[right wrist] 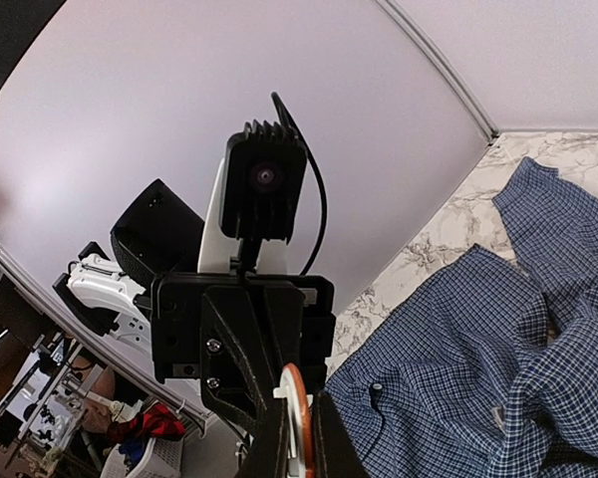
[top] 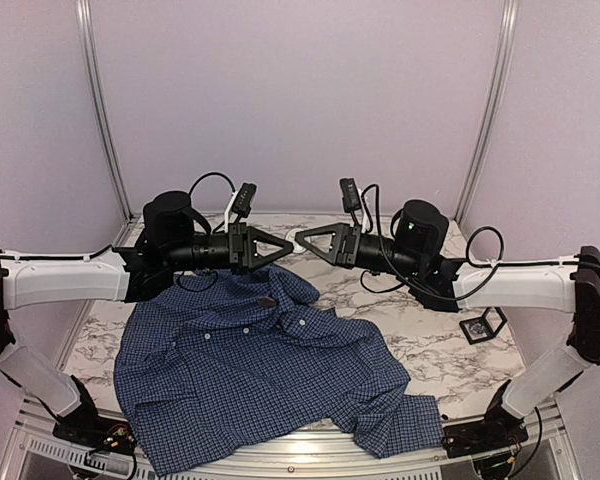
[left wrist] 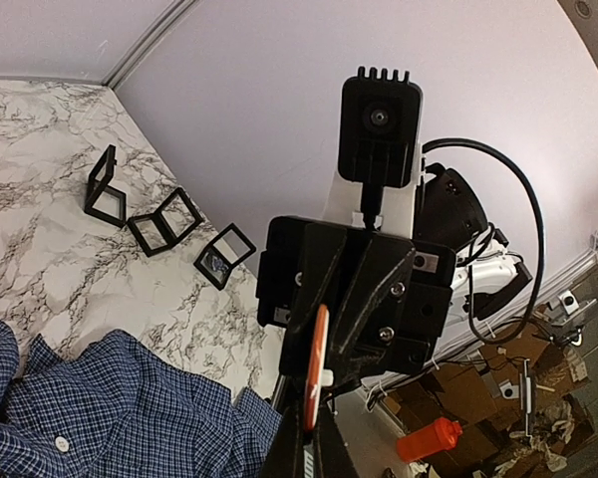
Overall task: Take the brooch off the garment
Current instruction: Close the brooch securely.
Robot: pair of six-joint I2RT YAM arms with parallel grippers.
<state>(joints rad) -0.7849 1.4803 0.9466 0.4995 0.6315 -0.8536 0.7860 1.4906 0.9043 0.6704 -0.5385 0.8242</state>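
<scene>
The brooch (left wrist: 316, 349), a thin orange disc with a pale back, is seen edge-on where the two grippers meet tip to tip above the table's far side (top: 293, 241). My left gripper (left wrist: 314, 423) is shut on its lower edge. My right gripper (right wrist: 299, 410) is shut on the brooch (right wrist: 295, 383) from the opposite side. No cloth shows around the disc. The garment (top: 250, 370), a dark blue checked shirt, lies spread on the table below the grippers (left wrist: 110, 408) (right wrist: 478, 339).
Three small black frames (left wrist: 164, 221) sit on the marble by the right side wall, to the right of the shirt; one frame (top: 480, 327) shows in the top view. The shirt hangs over the table's near edge (top: 310, 455). Aluminium posts (top: 100, 110) flank the back wall.
</scene>
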